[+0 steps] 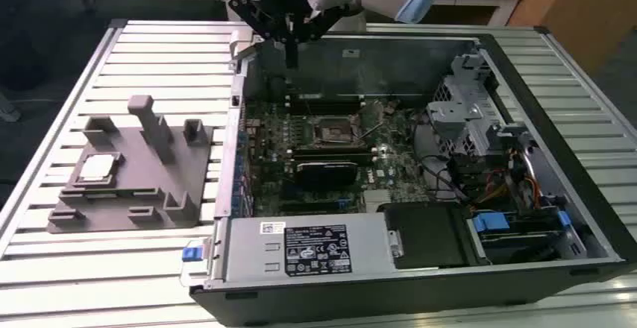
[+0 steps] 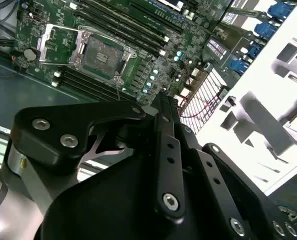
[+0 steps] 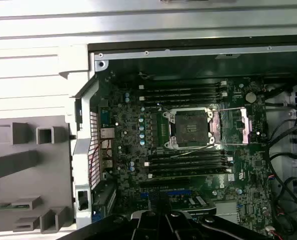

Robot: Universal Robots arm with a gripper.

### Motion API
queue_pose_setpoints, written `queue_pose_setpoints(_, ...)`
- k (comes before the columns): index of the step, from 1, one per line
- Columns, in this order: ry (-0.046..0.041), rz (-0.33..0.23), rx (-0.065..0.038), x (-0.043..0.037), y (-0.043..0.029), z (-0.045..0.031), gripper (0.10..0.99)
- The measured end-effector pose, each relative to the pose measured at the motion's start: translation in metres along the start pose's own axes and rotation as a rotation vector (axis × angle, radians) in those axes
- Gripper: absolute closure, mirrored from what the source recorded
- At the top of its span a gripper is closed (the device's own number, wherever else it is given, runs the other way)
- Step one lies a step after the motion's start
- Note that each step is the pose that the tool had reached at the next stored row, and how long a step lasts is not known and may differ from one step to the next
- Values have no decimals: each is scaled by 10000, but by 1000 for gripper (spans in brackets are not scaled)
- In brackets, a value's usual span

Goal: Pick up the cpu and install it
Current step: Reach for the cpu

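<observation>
Gripper: my gripper (image 1: 291,61) hangs high over the motherboard inside the open computer case (image 1: 398,63).
Fingers: drawn together into one narrow stem, with nothing between them.
Cpu: the cpu (image 1: 97,168) lies flat, pale silver top up, in a recess of the grey fixture (image 1: 149,186). The fixture stands outside the case, toward the table's edge on the exterior view's left.
Bearing: from my fingertips the cpu lies toward the exterior view's left and toward the table's near edge, well apart, with the case's side wall between us.
Axis: the chip is square, its sides running roughly with the fixture's edges.
Socket: the socket (image 3: 190,129) (image 2: 102,55) shows in both wrist views with its retaining frame swung open and nothing seated.
Progress: in my judgement, the pick-up is not yet made.
</observation>
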State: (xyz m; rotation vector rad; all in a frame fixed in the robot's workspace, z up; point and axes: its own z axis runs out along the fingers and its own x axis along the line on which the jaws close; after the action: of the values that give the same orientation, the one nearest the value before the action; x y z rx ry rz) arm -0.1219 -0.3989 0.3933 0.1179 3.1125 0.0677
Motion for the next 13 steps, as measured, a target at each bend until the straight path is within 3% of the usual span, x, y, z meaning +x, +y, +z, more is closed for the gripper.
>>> queue_pose_setpoints(13, 1, 0, 1, 35, -3, -1, 980)
